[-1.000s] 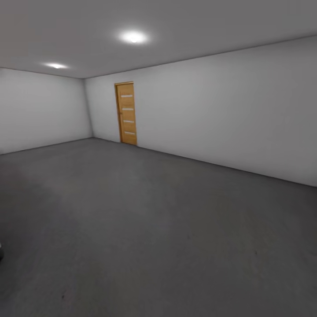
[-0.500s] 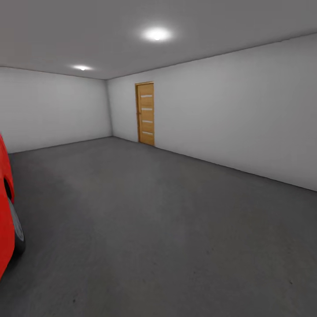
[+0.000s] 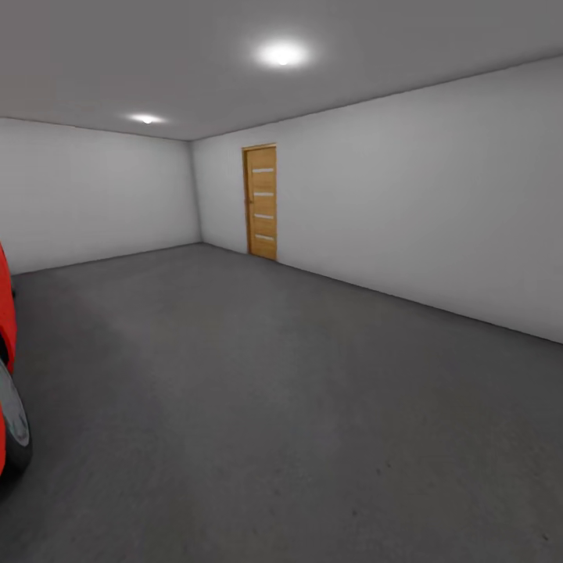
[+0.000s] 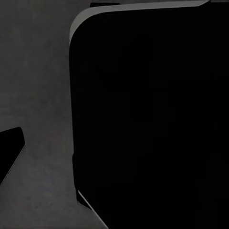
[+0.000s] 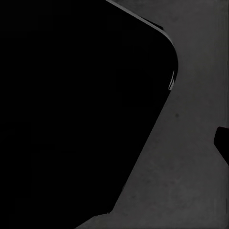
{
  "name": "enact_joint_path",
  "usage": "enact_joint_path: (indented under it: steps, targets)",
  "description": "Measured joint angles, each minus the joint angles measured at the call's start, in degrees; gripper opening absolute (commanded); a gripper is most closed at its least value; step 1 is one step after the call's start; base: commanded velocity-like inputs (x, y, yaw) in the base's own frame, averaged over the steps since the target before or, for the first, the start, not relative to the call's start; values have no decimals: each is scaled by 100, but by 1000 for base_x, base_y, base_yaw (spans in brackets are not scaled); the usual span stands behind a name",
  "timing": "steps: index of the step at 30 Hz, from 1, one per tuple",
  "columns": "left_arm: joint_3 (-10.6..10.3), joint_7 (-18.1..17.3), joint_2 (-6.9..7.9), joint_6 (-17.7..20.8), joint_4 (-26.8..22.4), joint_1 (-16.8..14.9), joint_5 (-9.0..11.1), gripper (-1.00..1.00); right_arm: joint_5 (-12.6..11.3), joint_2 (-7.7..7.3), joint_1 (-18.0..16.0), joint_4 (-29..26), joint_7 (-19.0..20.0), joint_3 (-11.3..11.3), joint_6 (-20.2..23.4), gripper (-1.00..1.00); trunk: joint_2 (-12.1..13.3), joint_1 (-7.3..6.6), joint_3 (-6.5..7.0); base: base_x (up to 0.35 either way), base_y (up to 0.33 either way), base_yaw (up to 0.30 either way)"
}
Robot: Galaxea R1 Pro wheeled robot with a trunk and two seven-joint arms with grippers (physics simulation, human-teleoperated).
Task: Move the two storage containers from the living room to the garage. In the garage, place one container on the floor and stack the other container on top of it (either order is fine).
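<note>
Currently the head view looks across the garage: dark grey speckled concrete floor (image 3: 258, 407), plain grey-white walls (image 3: 407, 203), and a grey ceiling with two round lights (image 3: 281, 55). A narrow wooden door (image 3: 261, 202) with four small horizontal panes stands shut in the long right-hand wall, near the far corner. At the left edge of the head view sits part of a red car (image 3: 5, 313), one dark tyre with a grey hub (image 3: 12, 422) resting on the concrete. Floor between car and door wall is bare grey, faintly mottled. Left wrist view: a large black rounded-corner body (image 4: 148, 119) with a thin pale edge, held over the same grey concrete, plus a small black wedge at the picture's edge; too dark to identify. Right wrist view: a similar black rounded mass (image 5: 76, 109) over grey floor, a small dark tip at the edge. Gripper state, both arms: cannot tell, fingers not discernible. Storage containers: location cannot be told from these frames.
</note>
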Motion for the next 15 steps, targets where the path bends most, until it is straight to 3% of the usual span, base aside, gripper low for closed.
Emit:
enact_joint_path:
  steps: [15]
  targets:
    - [-3,0,4,0,-1,0,5,100,0,0,0,0,0,1,0,100,0,0,0,307,0,0]
